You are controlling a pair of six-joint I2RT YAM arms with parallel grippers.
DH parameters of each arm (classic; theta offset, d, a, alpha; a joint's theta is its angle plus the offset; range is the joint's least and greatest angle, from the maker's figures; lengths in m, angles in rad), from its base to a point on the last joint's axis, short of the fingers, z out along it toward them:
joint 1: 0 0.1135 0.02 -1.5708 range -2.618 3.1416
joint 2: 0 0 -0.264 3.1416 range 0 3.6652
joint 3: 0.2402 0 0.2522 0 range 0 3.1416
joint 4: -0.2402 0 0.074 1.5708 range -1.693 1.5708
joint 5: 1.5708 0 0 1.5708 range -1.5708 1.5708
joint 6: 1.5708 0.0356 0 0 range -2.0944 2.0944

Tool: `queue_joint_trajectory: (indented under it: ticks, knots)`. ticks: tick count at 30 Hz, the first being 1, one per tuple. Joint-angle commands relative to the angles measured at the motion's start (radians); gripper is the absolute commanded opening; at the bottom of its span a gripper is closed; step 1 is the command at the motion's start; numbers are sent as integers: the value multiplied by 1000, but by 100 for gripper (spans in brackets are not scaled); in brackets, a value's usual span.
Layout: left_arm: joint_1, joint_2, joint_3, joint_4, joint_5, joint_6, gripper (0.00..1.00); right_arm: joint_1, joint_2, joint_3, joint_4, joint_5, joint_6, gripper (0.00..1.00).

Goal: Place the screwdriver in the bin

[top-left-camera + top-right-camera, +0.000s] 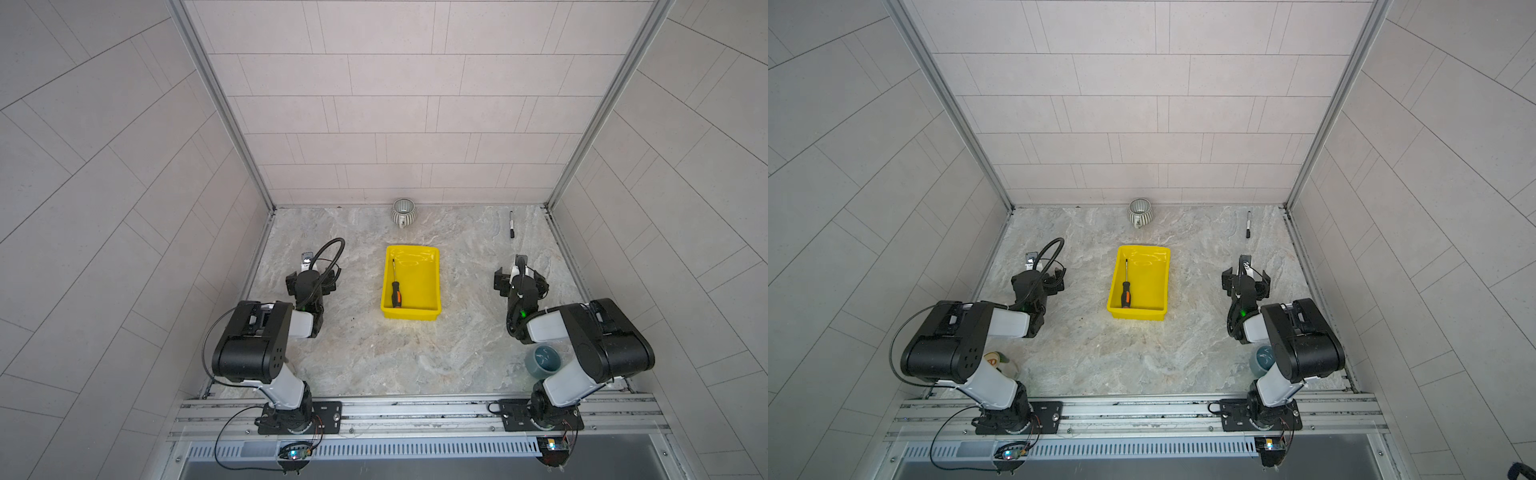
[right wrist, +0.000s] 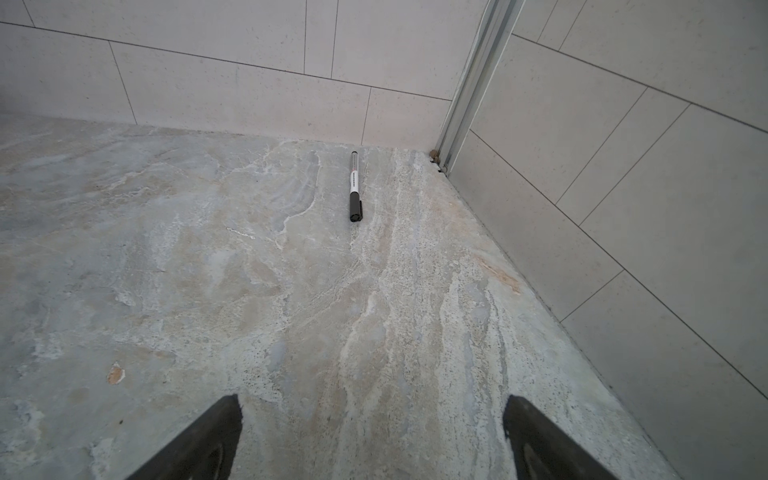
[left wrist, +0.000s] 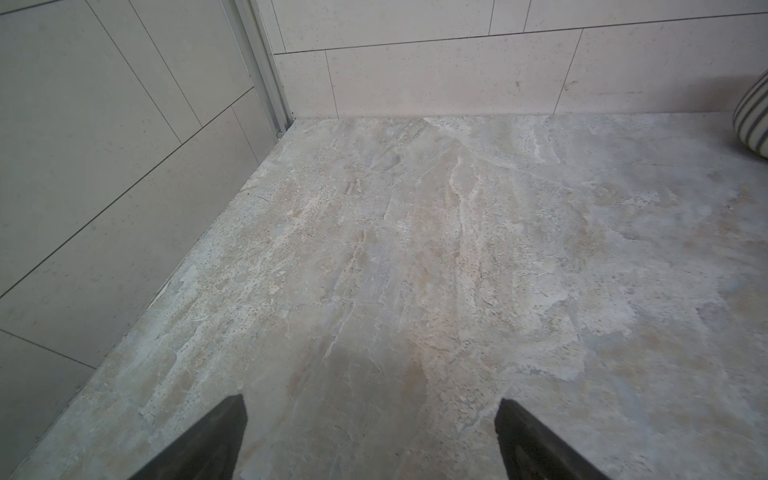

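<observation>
Lying in the yellow bin point(image 1: 409, 314) near its left wall, handle toward the robot: the screwdriver point(image 1: 396, 291), in both top views, and only there. Mug point(image 1: 403, 212) and marker point(image 1: 510, 224) sit near the back wall.

Left wrist: left end effector point(image 3: 370, 401) fingers apart over bare bench point(image 3: 415, 249); sliver of mug at the frame edge.

Right wrist: right end effector point(image 2: 372, 399) fingers apart, holding nothing; marker ahead.
</observation>
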Motion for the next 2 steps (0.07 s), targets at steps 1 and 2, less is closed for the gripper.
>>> queue_joint_trajectory:
  ticks: [1,2]
  knots:
    - [-3,-22,-3,11,8,-9,100,-5,-2,6,-4,-14,0,99]
    - [-3,-22,-3,12,8,-9,100,-5,-2,5,-2,-14,0,99]
